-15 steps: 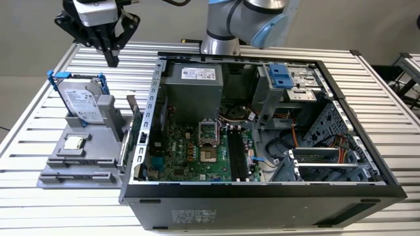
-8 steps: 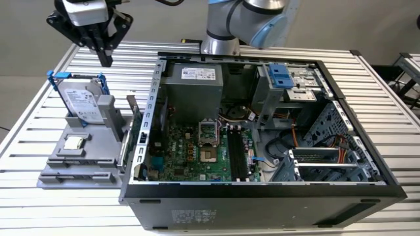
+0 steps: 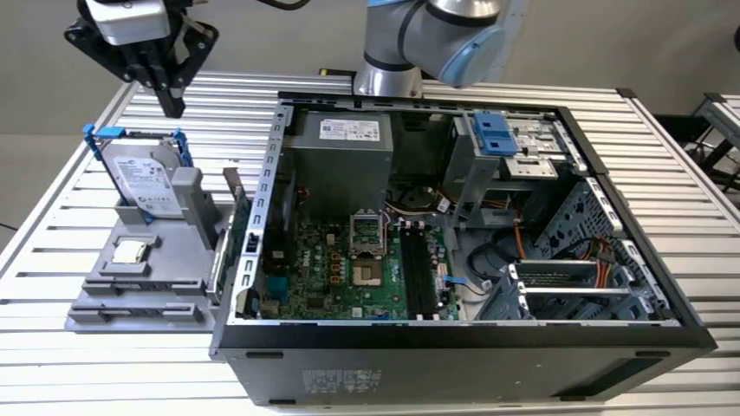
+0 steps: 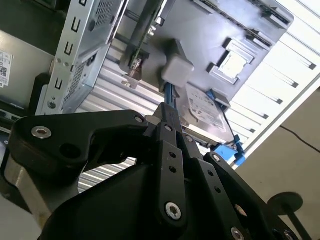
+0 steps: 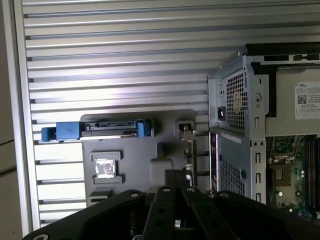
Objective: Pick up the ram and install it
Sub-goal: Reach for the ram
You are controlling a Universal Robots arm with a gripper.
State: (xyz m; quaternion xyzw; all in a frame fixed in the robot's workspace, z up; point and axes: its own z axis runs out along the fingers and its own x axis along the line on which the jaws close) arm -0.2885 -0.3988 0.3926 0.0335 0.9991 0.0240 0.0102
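Slatted table [image 3: 47, 260]: ram [image 3: 235, 195] upright in gray holder [image 3: 139, 299], well apart from the closed, empty tool [image 3: 173, 106].

We assess this as a robotics laboratory or test workshop, not a home or an office. A slatted aluminium bench [image 3: 682, 217] spans the exterior view, and a second bench of the same kind [image 3: 723, 117] stands at its upper right edge. An industrial robot arm [image 3: 439, 35] rises at top centre, behind an open computer case [image 3: 463, 347] that lies on the bench with its motherboard [image 3: 347, 269] exposed. At the exterior view's left, a grey parts fixture [image 3: 139, 295] holds a hard drive [image 3: 145, 178] upright. The wall [image 3: 578, 43] behind is plain.
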